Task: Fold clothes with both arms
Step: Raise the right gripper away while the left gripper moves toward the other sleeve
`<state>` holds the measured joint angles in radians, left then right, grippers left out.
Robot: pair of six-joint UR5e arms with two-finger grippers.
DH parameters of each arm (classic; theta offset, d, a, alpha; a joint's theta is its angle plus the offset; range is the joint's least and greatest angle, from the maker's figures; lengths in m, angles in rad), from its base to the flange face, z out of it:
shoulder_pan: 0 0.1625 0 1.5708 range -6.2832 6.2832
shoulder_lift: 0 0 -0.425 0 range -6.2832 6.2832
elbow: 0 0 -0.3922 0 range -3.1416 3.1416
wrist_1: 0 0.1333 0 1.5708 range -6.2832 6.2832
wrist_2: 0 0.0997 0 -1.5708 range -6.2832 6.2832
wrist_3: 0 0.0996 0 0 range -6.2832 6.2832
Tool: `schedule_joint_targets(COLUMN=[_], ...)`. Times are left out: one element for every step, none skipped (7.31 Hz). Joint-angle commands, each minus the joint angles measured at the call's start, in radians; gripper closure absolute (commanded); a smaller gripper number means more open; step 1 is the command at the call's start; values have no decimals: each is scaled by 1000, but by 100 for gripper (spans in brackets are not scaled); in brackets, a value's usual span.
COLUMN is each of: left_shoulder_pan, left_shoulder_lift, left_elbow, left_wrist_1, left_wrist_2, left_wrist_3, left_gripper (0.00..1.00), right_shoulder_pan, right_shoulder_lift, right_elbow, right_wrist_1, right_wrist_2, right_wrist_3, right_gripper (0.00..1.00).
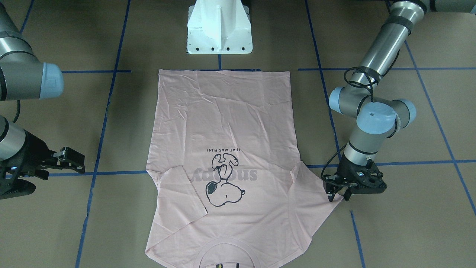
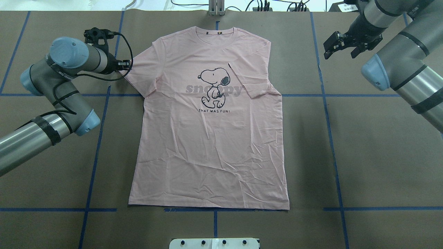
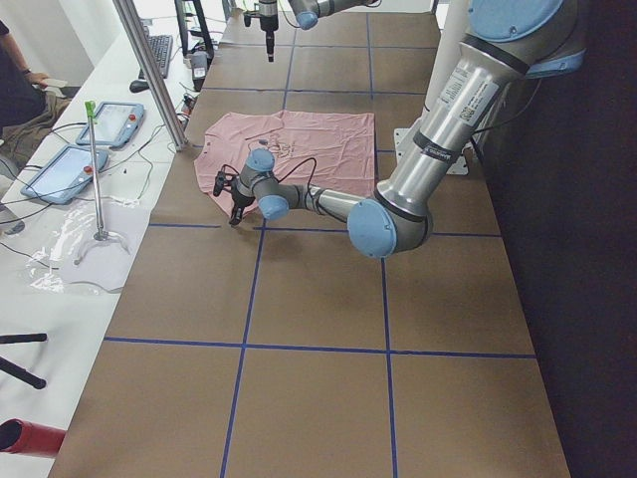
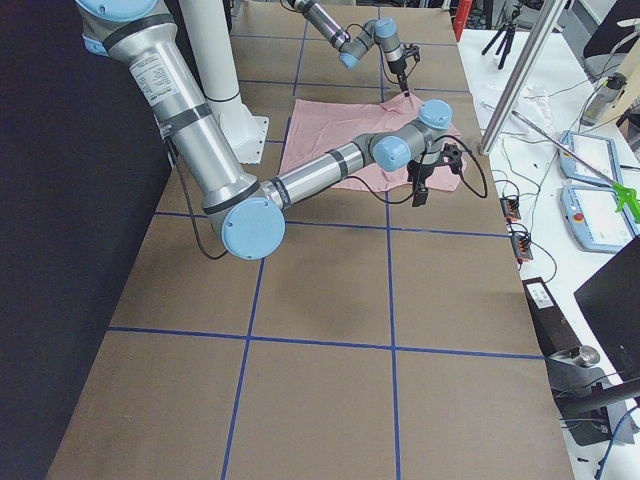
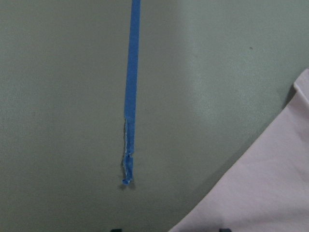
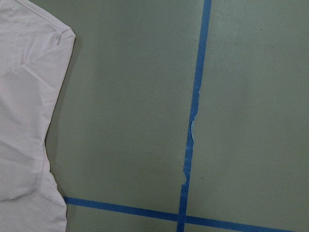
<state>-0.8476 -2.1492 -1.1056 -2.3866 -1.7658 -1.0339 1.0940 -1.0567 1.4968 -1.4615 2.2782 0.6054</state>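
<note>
Black left gripper has its fingers spread, holding nothing, at the sleeve tip of the pink T-shirt lying flat on the table. Best pinch just that edge and lift gently. Right gripper hangs spread too, well away.

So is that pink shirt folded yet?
Mostly spread: the shirt lies flat, front up. Only one sleeve is folded in over the chest; the other sleeve lies out.

t-shirt collar cut off (front view)
</note>
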Motion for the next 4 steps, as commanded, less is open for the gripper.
schedule_joint_targets(left_shoulder_pan=[1,-1,-8,-10], left_shoulder_lift=[-1,-3,-3,-32], left_elbow=[-14,-26,-93,-208], left_wrist_1=[7,24,99,271], left_wrist_2=[-14,-36,-79,-87], left_wrist_3=[1,1,0,0], left_gripper=[100,100,100,100], right_shoulder_pan=[0,-2,-2,-2], right_shoulder_lift=[0,0,0,-2], right_elbow=[-1,-1,-1,-1], right_wrist_1=[1,1,3,3], right_wrist_2=[-3,-5,-6,-6], right_wrist_3=[0,0,7,5], right_gripper=[0,0,0,0])
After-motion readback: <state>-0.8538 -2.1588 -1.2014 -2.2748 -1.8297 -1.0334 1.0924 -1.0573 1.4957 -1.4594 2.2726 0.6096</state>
